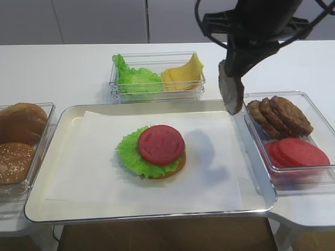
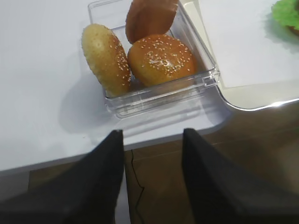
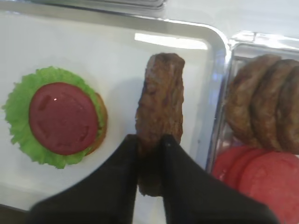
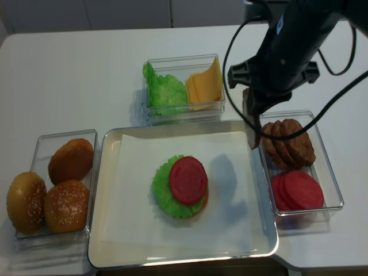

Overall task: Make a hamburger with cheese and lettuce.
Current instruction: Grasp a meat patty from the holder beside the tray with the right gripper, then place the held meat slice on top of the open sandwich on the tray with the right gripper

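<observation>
One brown patty [image 3: 160, 112], pinched on edge in the right gripper [image 3: 150, 142], hangs over the tray's right rim [image 1: 261, 178], the hamburger [image 1: 156, 151] lying left at centre frame; left gripper [image 2: 152, 140] gapes empty.

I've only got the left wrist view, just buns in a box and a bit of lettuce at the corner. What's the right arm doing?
Observer: The right gripper is shut on a brown patty, held on edge above the tray's right side.
Operator: How far along is the hamburger?
Observer: The hamburger sits mid-tray on white paper: bun base, lettuce, then a tomato slice on top. No patty or cheese on it yet.
Operator: Where's the cheese?
Observer: The cheese is in the clear box behind the tray, right of the spare lettuce.
Operator: And my gripper?
Observer: The left gripper is open, empty, hanging past the table's front edge.
</observation>
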Robot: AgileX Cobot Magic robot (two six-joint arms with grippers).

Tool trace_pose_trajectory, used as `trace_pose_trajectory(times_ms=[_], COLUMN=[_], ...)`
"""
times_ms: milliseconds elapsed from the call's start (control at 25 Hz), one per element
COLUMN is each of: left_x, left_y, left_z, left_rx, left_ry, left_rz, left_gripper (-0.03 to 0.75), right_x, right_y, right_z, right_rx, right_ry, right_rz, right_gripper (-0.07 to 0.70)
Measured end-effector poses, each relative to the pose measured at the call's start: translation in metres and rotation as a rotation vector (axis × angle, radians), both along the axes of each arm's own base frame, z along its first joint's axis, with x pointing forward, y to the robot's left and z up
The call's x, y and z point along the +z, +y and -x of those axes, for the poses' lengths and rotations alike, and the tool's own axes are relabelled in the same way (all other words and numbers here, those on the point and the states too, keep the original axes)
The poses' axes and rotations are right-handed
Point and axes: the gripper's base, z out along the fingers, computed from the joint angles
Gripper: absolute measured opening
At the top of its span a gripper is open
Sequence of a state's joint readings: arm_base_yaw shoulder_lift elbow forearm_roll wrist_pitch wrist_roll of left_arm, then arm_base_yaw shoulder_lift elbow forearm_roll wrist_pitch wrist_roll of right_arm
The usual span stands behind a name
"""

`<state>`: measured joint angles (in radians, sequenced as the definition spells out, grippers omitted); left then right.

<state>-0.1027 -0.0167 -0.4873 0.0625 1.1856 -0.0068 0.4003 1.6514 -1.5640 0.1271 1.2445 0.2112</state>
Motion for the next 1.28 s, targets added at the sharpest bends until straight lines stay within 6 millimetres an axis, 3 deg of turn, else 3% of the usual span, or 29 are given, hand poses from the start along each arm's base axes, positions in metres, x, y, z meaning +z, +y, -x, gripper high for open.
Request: trace_pose_trajectory(times_ms=[560,1280], left_x=[0.000,0.000], left_y=[0.000,0.000], left_z=[0.000,0.000], left_rx=[0.000,0.000], left_ry=[0.000,0.000], left_rz=[0.000,0.001], left_gripper=[0.310,0.310], right_x=[0.000,-0.023], right_y=[0.050,0.067], right_z=[0.027,0.017], right_rx=[0.155,0.152], right_ry=[-0.005,0.039], right_rz=[-0.008,-0.033], right_gripper=[0.127,0.127])
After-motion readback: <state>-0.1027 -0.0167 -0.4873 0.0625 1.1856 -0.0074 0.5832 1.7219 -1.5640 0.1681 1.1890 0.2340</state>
